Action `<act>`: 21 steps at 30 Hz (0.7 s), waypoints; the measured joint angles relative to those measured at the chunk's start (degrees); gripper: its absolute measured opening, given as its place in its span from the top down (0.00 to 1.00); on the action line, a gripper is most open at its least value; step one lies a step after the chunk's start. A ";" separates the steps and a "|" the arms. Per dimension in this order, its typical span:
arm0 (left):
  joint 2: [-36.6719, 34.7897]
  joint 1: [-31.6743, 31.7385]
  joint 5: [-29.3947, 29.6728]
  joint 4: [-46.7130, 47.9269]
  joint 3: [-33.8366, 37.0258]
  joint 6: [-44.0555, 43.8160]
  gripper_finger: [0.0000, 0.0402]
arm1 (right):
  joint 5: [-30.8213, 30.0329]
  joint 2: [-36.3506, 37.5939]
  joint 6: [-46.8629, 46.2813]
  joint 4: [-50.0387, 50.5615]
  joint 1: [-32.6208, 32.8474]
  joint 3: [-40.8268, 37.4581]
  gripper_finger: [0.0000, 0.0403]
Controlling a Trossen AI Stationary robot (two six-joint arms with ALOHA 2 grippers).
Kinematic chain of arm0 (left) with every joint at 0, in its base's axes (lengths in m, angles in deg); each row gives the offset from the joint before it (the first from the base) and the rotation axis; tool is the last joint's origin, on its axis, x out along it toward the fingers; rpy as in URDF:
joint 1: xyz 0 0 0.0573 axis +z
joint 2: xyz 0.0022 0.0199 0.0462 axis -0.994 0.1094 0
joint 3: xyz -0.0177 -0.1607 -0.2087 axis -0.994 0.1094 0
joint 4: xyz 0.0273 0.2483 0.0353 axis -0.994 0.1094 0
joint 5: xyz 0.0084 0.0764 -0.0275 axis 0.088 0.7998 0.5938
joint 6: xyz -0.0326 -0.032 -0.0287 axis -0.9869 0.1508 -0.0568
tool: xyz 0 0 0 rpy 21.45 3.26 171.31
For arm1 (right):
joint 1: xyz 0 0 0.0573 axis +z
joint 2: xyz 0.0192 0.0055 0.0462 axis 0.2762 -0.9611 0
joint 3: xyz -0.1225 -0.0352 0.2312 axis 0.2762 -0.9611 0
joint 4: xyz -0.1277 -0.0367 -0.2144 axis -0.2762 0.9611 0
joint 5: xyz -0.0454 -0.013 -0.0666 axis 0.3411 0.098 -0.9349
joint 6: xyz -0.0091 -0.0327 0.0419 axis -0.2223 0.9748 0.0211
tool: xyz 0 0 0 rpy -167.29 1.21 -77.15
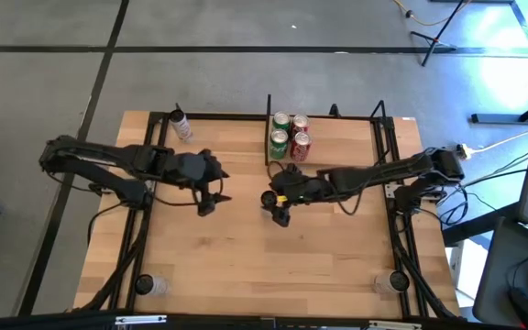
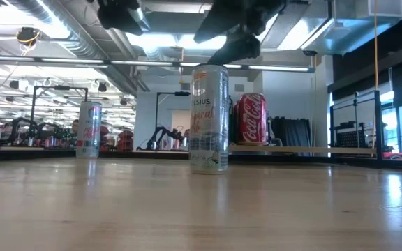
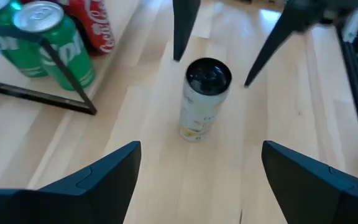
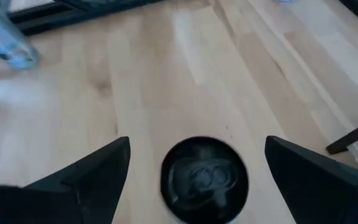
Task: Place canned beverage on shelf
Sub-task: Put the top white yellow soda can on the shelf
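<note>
A slim white can with a black top (image 2: 209, 118) stands upright on its base on the wooden tabletop, left of the shelf; it also shows in the high view (image 1: 269, 198). My right gripper (image 4: 197, 144) is open just above it, one finger on each side of the can's top (image 4: 204, 180), touching nothing. My left gripper (image 1: 216, 191) is open and empty to the can's left, facing it (image 3: 202, 102). The shelf (image 1: 337, 137), black rods round a pale board, stands at the far edge. It holds two green cans (image 1: 280, 133) and two red cans (image 1: 301, 137).
Another slim white can (image 1: 181, 125) stands near the table's far left corner, also in the low view (image 2: 88, 129). The shelf's board right of its cans (image 1: 346, 142) is bare. Slim white cans sit at the near left (image 1: 149, 284) and near right (image 1: 397, 281) corners.
</note>
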 joint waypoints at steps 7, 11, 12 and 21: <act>-0.24 -3.74 5.07 1.74 0.00 -1.48 0.20 | -0.39 -5.67 -2.48 8.17 0.00 4.63 0.11; 0.16 -4.35 6.10 1.70 0.02 -1.71 0.20 | -1.56 -7.48 -3.50 10.67 0.01 4.61 0.11; 0.11 -4.40 6.29 1.61 0.02 -1.71 0.20 | -1.59 -7.75 -3.54 10.70 0.00 4.61 0.11; 0.09 -4.43 8.00 1.61 0.02 -1.31 0.20 | -1.95 -8.24 -2.56 8.22 0.02 4.63 0.23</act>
